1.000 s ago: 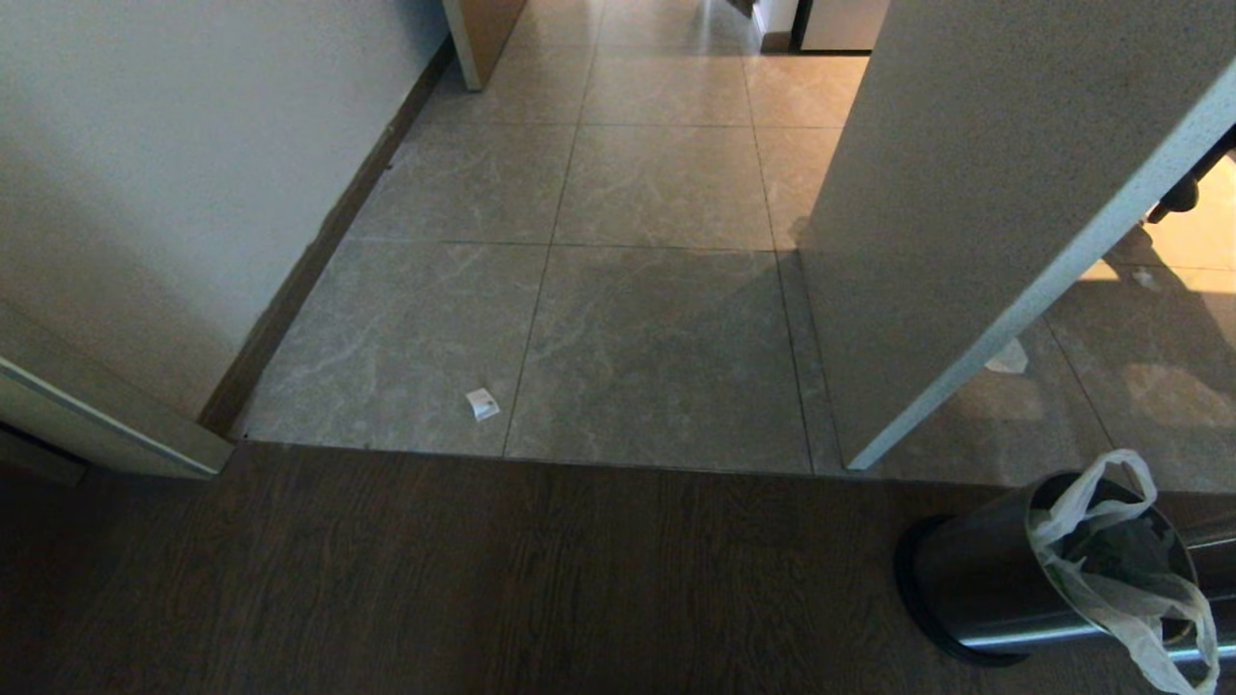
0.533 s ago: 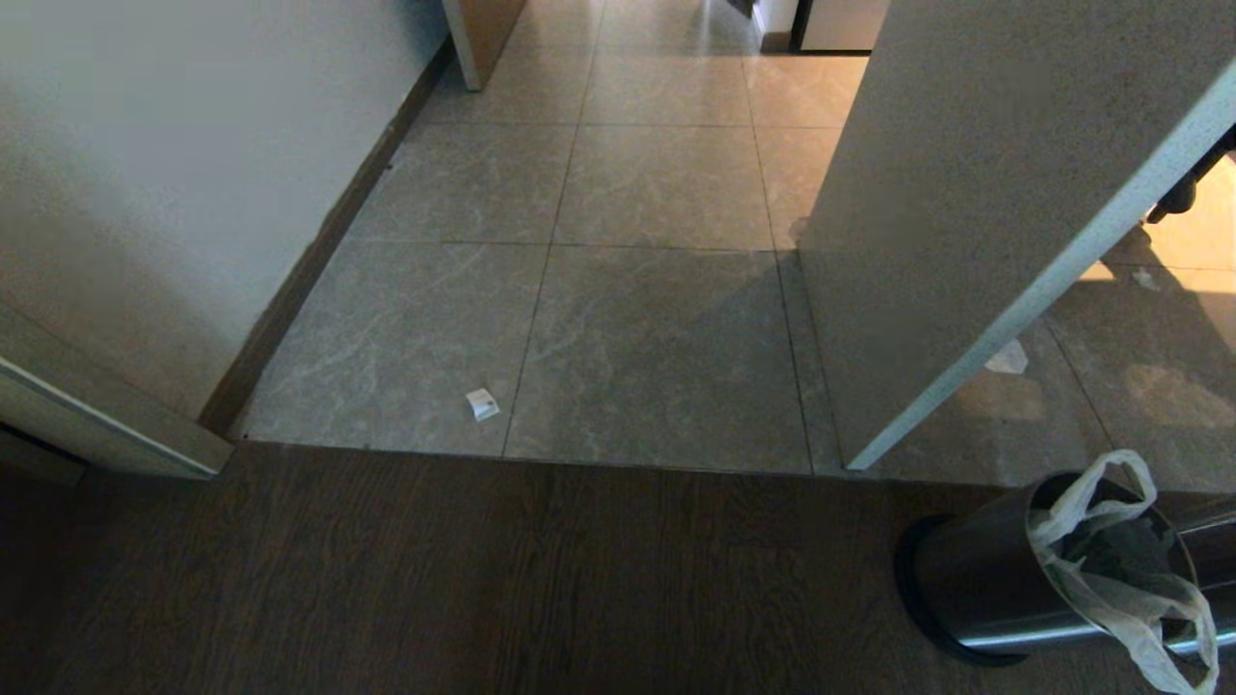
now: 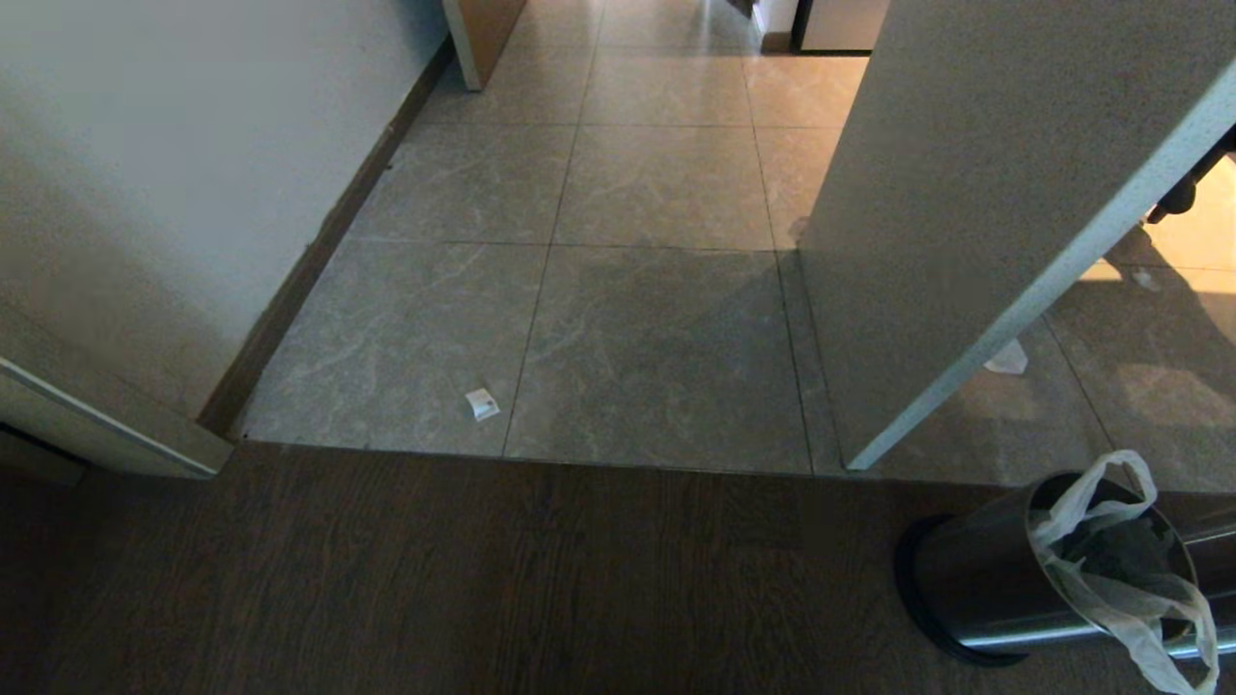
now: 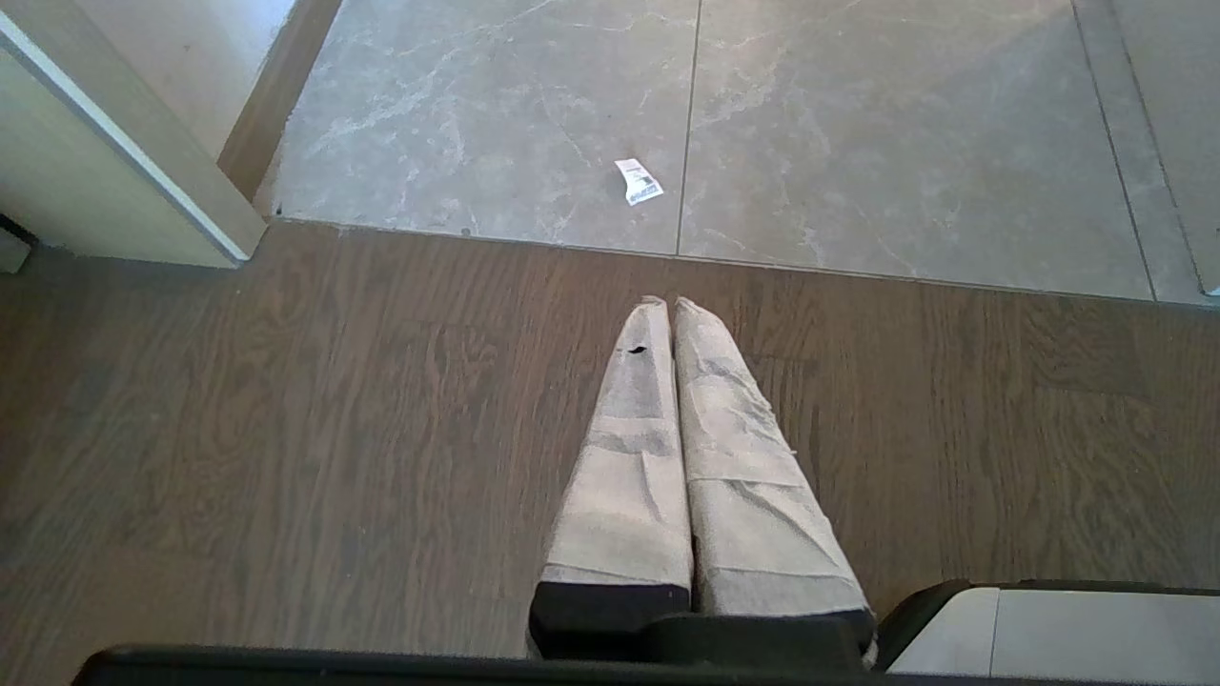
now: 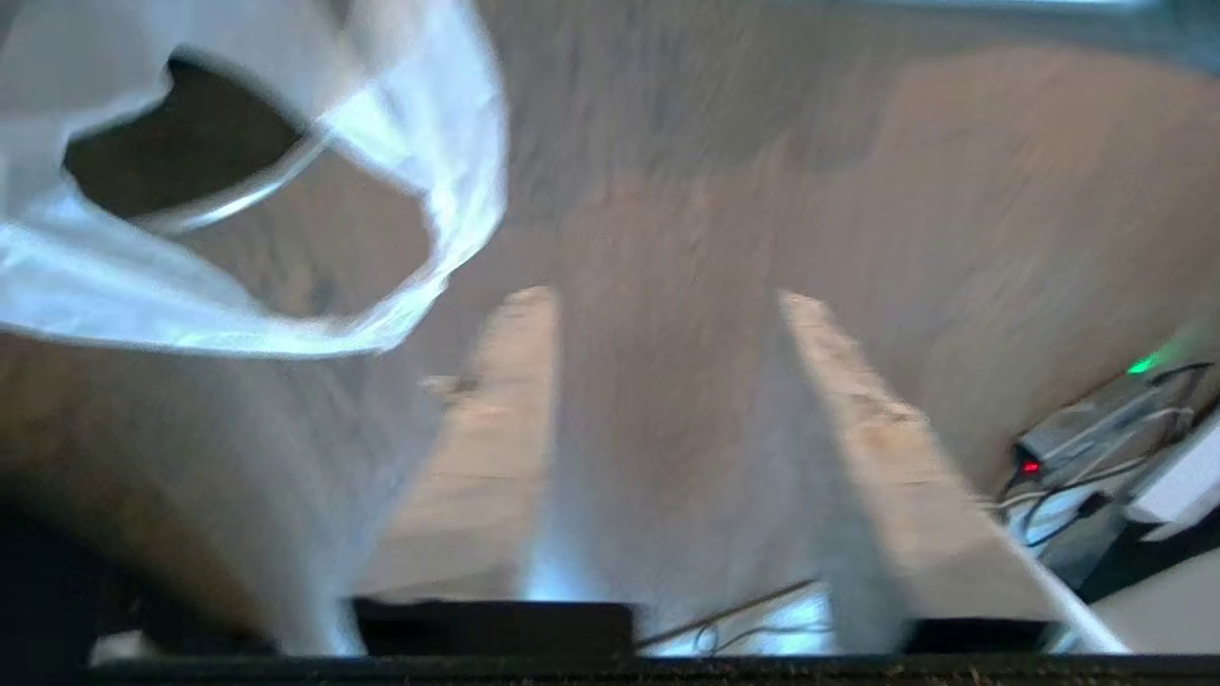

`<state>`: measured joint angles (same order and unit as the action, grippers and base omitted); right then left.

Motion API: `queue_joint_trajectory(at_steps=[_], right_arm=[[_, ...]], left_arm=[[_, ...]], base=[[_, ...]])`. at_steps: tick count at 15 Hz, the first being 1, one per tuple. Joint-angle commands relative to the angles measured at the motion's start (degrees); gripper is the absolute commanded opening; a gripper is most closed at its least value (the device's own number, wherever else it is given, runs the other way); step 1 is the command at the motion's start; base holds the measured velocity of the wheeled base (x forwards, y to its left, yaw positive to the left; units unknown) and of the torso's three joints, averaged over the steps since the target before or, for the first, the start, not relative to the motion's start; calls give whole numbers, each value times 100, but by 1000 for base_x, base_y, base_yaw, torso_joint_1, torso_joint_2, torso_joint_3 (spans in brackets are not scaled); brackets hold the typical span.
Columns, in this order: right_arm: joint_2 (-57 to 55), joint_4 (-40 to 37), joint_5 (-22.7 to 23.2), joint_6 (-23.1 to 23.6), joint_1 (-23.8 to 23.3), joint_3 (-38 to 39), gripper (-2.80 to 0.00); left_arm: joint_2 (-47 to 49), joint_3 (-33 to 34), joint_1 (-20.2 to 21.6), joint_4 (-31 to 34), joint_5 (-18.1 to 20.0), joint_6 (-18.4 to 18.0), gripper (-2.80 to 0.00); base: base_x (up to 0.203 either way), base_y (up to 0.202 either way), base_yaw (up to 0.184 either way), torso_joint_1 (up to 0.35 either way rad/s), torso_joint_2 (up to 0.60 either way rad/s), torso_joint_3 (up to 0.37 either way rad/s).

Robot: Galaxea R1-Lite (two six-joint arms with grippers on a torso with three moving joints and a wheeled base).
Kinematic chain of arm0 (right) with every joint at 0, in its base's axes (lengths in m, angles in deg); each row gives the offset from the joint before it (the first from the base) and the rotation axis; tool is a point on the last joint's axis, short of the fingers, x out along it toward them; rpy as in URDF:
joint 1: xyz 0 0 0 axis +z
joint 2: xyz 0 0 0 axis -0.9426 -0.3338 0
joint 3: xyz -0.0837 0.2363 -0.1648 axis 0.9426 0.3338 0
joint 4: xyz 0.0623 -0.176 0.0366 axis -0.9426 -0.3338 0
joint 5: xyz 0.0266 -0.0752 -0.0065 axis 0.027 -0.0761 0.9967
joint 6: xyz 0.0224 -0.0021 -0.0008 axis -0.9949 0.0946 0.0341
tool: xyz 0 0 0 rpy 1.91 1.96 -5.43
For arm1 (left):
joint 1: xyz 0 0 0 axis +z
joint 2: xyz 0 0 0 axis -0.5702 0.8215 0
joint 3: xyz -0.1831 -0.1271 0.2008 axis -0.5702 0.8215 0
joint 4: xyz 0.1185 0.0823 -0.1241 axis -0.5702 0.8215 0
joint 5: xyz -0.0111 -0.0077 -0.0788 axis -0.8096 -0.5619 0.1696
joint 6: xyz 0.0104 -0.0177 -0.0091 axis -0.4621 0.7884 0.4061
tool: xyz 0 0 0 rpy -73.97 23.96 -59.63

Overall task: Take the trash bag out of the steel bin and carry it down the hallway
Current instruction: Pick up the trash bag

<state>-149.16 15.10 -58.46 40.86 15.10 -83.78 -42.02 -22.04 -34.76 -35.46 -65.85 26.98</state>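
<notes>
Steel bin: a small shiny steel cylinder bin (image 3: 1004,589) with a black rim and black base stands on the dark wood floor at the lower right of the head view, just before the tile threshold.
Trash bag: a thin translucent white plastic trash bag (image 3: 1120,569) lines the bin; its handle loops stick up and droop over the near rim. In the right wrist view one white loop (image 5: 286,210) hangs close to the fingers, not between them.
Right gripper: the right gripper (image 5: 667,314) sits above wood floor beside the bag loop; its two pale wrapped fingers stand spread apart with nothing between them. The view is blurred.
Left gripper: the left gripper (image 4: 665,310) hangs over the dark brown wood-grain floor (image 4: 286,429), its two tape-wrapped fingers pressed together, holding nothing.
Tiles: dull grey marbled floor tiles (image 3: 657,347) begin past the wood and run ahead.
Paper scrap: a small white paper scrap (image 3: 482,403) lies on the tiles near the threshold.
Walls: a cream wall with brown skirting (image 3: 193,193) stands on the left; a pale speckled panel (image 3: 966,193) stands on the right, behind the bin.
</notes>
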Motion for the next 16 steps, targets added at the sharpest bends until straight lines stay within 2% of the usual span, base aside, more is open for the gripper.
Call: queue_joint_trajectory(at_steps=[1,7,10,16], right_arm=[[-303,107,49,6,10,85,0],[-882,237,581,-182,11,0,0],[-1108,398,1046,-219,11,-72,0],[-1774,902,1078,-216,11,-729,0]], left_arm=[[0,0,0,2,-8,2,-280],[0,5,0,2,-3,2,-280],[0,0,0,2,-8,2,-280],[0,0,0,2,-8,2,-280]], base=[[0,0,0,0,0,0],[0,0,0,0,0,0],[0,0,0,0,0,0],[0,0,0,0,0,0]])
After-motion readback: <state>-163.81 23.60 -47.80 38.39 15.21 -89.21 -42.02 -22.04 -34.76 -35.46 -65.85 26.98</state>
